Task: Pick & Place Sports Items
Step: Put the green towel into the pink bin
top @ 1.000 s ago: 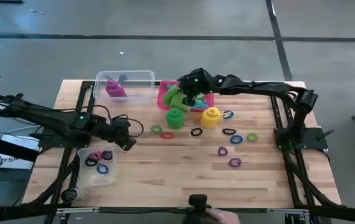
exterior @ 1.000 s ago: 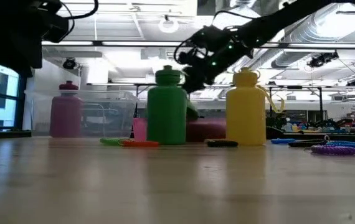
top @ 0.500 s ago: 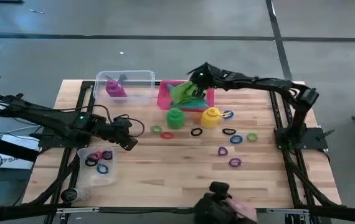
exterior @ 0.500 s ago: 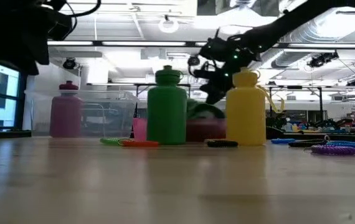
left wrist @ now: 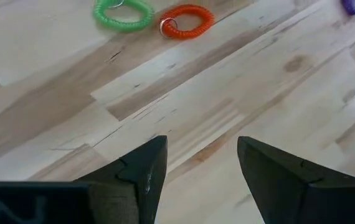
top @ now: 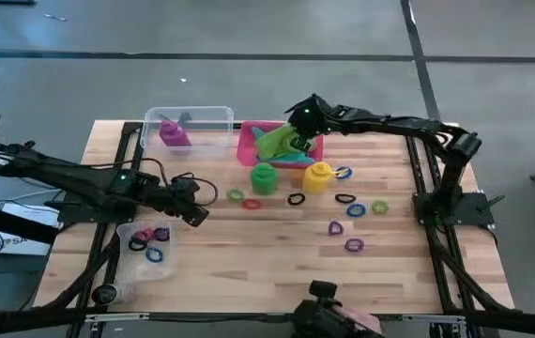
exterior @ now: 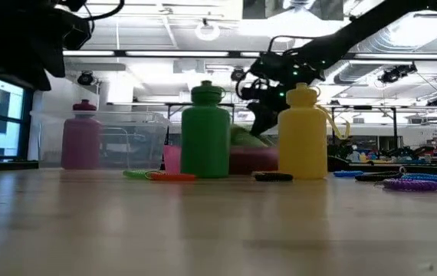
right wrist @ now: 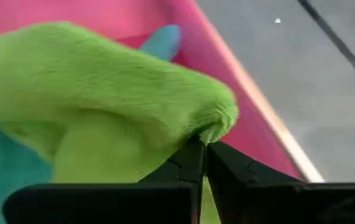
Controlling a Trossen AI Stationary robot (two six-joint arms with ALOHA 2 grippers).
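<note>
My right gripper (right wrist: 203,144) is shut on a fuzzy green cloth (right wrist: 103,81) over the pink tray (top: 247,150) at the table's far middle. A teal cloth (right wrist: 3,165) lies under the green one. In front of the tray stand a green bottle (top: 264,176) and a yellow bottle (top: 318,176). A purple bottle (top: 175,134) stands in a clear tub (top: 213,116). Coloured rings (top: 355,208) lie scattered on the wood. My left gripper (left wrist: 202,152) hangs open over bare table at the left, near a green ring (left wrist: 123,12) and an orange ring (left wrist: 187,20). My right gripper pinches a bunched fold of the green cloth (right wrist: 218,121) between its two fingertips. The fingers slant down from the table's right side. The rest of the cloth spreads away from the fingers and lies on the teal cloth in the tray.
A second clear tub (top: 147,244) holding several rings sits at the near left. A person's hand (top: 338,319) shows at the table's near edge. Open wood lies across the table's near half.
My right gripper has moved toward the table's right and far edges and sunk a little. It stays shut on the green cloth. The cloth has been drawn from the tray's left part across to its middle and right.
</note>
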